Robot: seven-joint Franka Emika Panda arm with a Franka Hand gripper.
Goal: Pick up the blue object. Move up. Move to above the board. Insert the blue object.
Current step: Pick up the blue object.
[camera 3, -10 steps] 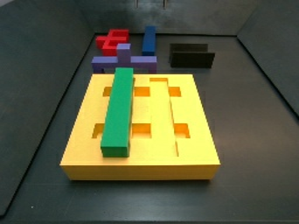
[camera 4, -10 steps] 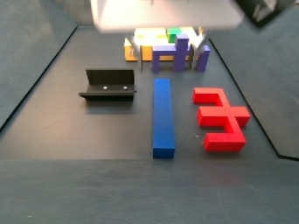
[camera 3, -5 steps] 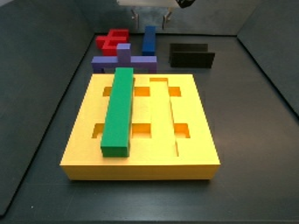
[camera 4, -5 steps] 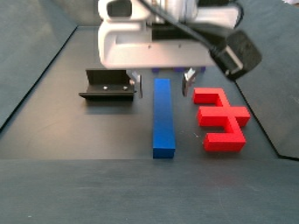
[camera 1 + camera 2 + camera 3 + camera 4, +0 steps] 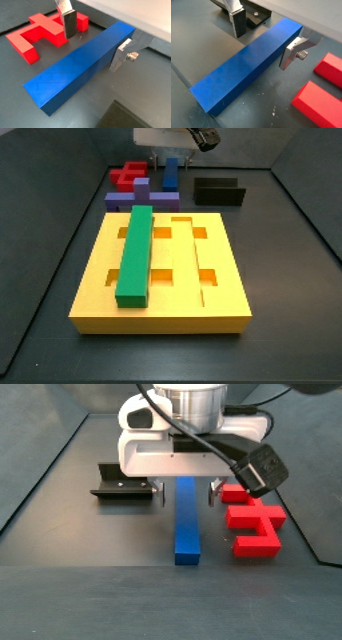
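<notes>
The blue object is a long royal-blue bar lying flat on the dark floor (image 5: 189, 524); it also shows in both wrist views (image 5: 83, 62) (image 5: 248, 65). My gripper (image 5: 190, 484) is down over its far part and open, one finger (image 5: 67, 27) standing clear on each side. In a side view the gripper (image 5: 170, 150) hangs over the bar (image 5: 171, 173) behind the yellow board (image 5: 221, 278). The board carries a green bar (image 5: 135, 253) in one groove.
A red stepped piece (image 5: 251, 519) lies beside the blue bar, also in a wrist view (image 5: 37, 32). The dark fixture (image 5: 123, 482) stands on the bar's other side, also in a wrist view (image 5: 258, 17). A purple block (image 5: 134, 198) sits between board and bar.
The gripper has come down from above the scene until its open fingers straddle the blue bar. The bar and other pieces have not moved.
</notes>
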